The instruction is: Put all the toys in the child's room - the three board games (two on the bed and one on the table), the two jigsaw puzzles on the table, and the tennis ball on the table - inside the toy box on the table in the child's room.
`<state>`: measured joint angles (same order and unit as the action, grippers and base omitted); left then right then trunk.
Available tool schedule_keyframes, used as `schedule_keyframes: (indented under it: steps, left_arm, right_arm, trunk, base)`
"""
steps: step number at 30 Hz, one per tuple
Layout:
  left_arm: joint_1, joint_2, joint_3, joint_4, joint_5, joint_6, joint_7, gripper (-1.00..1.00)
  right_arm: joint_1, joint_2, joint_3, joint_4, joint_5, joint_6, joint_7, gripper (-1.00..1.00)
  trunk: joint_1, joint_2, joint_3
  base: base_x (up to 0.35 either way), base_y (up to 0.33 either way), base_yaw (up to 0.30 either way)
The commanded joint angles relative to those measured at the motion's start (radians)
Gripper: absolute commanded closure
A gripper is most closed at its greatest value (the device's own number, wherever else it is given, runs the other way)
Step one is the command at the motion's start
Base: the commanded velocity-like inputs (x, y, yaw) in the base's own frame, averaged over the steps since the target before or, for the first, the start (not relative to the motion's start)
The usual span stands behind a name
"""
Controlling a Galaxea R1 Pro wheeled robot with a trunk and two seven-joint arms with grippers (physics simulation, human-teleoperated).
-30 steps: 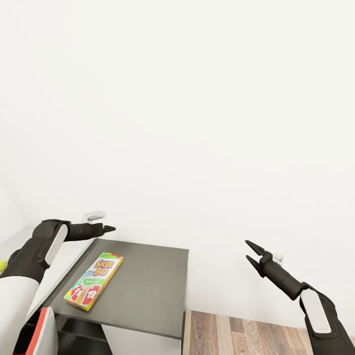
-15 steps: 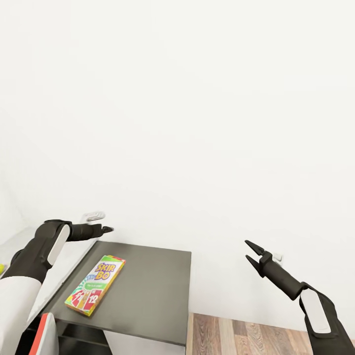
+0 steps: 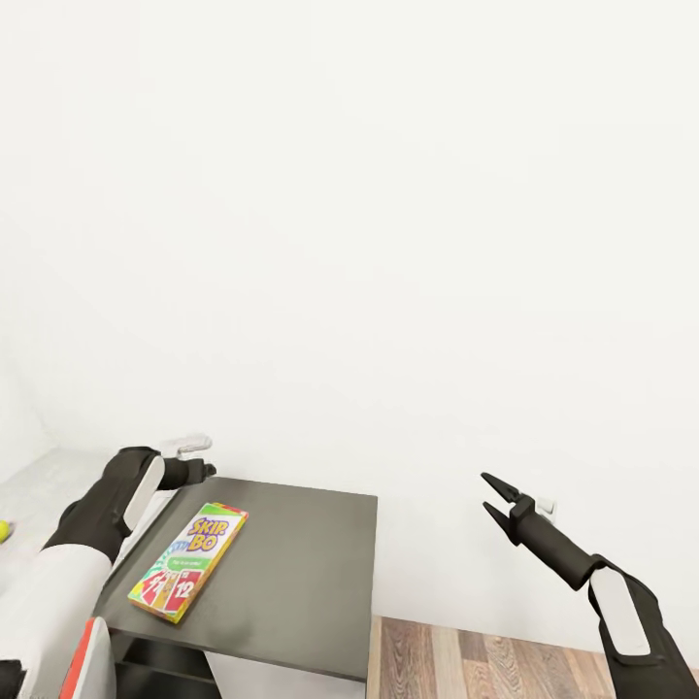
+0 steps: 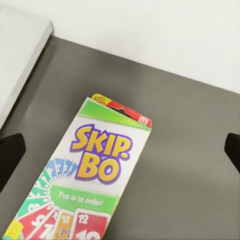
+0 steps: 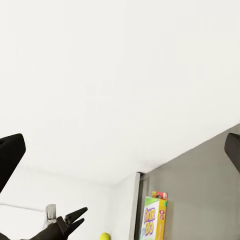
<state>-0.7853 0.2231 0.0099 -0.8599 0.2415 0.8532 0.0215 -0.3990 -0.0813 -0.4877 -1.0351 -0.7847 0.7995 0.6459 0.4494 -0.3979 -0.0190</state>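
Board game [image 3: 188, 560] lies flat on the dark surface [image 3: 291, 573], near-left edge. Your left hand [image 4: 120, 150] hovers above it, released, ready to descend; right hand [image 3: 493, 497] released, well apart.

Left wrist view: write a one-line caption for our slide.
Open left gripper poised above a Skip-Bo game box lying flat on a dark grey cabinet top.

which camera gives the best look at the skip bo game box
The left wrist view: the Skip-Bo box lies close below, lettering readable, on the dark cabinet top. The head view shows it whole but smaller; the right wrist view, tiny and distant.
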Motion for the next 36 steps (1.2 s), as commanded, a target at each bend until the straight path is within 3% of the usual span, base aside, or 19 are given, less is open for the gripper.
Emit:
schedule_keyframes:
  steps: [1,6,11,17,36]
  left_arm:
    - [-0.002,-0.005,0.001,0.018,0.006,-0.005,0.03,-1.0]
    - [-0.004,-0.013,0.001,0.063,0.005,-0.022,0.092,-1.0]
    - [-0.008,-0.016,0.0,0.122,-0.006,-0.089,0.139,-1.0]
    - [-0.021,-0.029,-0.001,0.138,-0.01,-0.114,0.176,-1.0]
    - [-0.024,-0.039,-0.002,0.137,-0.009,-0.131,0.173,-1.0]
  right_arm:
    - [-0.001,0.0,-0.002,-0.002,0.0,0.006,0.0,-1.0]
    - [-0.001,-0.001,-0.002,-0.011,0.022,0.006,-0.047,-1.0]
    - [-0.001,0.002,-0.001,-0.054,0.065,0.01,-0.149,-1.0]
    - [-0.001,0.006,-0.002,-0.067,0.067,0.013,-0.159,-1.0]
    - [-0.001,0.002,-0.003,-0.067,0.061,0.012,-0.138,-1.0]
  trunk:
    - [0.001,-0.002,-0.002]
    - [0.001,-0.002,-0.002]
    - [0.001,-0.002,-0.002]
    - [0.001,-0.002,-0.002]
    - [0.001,-0.002,-0.014]
  base:
    - [0.0,0.0,0.0]
    - [0.0,0.0,0.0]
    - [0.0,0.0,0.0]
    - [0.0,0.0,0.0]
    - [0.0,0.0,0.0]
